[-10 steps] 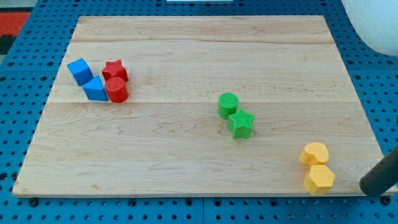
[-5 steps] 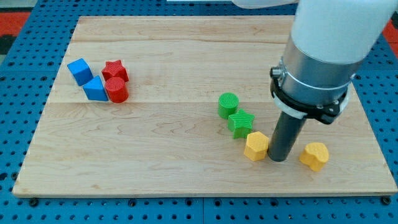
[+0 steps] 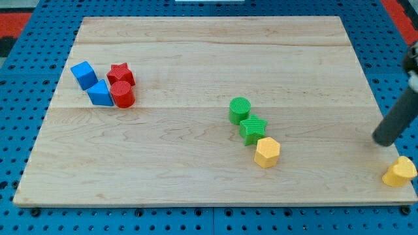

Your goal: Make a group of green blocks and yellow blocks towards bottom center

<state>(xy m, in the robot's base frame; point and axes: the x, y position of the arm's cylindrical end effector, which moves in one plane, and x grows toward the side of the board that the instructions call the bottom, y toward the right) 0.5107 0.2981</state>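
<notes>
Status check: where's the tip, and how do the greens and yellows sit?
My tip at view's right, above yellow block. Yellow hexagon against green star, by green cylinder. Nothing between.

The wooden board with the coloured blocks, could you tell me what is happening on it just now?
My tip stands at the view's right edge, touching no block. The yellow hexagon block sits against the green star block. The other yellow block lies alone at the bottom right corner, below my tip.
</notes>
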